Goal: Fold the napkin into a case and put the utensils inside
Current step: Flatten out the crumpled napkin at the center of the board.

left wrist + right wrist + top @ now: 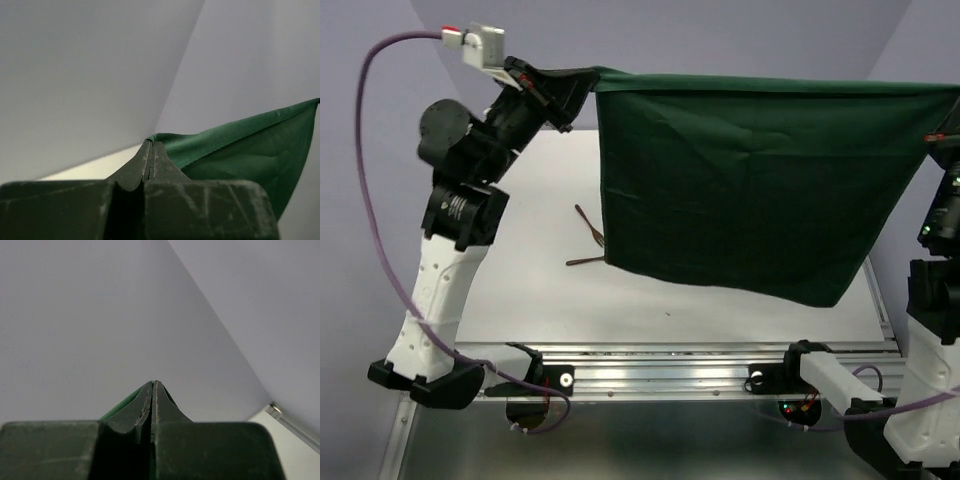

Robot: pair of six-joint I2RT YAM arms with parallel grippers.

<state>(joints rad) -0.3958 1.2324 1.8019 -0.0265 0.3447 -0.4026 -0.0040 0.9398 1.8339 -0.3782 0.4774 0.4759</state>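
The dark green napkin (pixel 760 185) hangs spread in the air above the white table, held by its two top corners. My left gripper (pixel 588 80) is shut on the top left corner; the cloth (pixel 235 150) runs away from its tips (pixel 152 144). My right gripper (pixel 952 100) is shut on the top right corner at the frame's edge; a strip of green (pixel 122 405) shows beside its tips (pixel 154 384). Two slim brown wooden utensils (pixel 588 225) (pixel 585 261) lie on the table, their right ends hidden behind the napkin's lower left corner.
The white table (pixel 540 290) ends at a metal rail (pixel 670 375) along the near edge. Both arm bases stand at that edge. Pale walls close the back and sides.
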